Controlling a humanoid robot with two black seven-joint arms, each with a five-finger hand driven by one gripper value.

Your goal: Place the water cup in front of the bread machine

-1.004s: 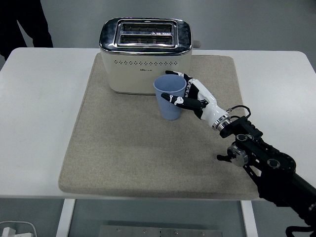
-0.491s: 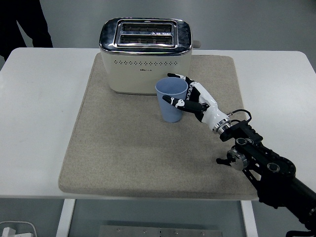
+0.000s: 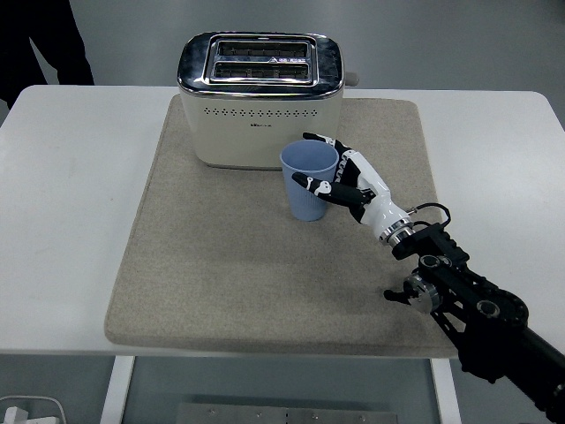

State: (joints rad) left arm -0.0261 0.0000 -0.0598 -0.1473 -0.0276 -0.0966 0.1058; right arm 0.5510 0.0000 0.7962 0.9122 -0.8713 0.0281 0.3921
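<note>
A light blue water cup (image 3: 308, 181) stands upright on the beige mat (image 3: 221, 256), just in front of the cream and chrome bread machine (image 3: 259, 99) and towards its right end. My right hand (image 3: 340, 177) wraps the cup's right side, thumb across the front and fingers behind the rim. Its black forearm runs down to the lower right corner. The left arm is out of view.
The mat lies on a white table (image 3: 62, 194). A person in dark clothing (image 3: 40, 40) stands at the top left, beyond the table's far edge. A white object (image 3: 26, 411) lies on the floor at the bottom left.
The cup and my right hand have shifted slightly right and towards the near edge, and the forearm has slid the same way.
</note>
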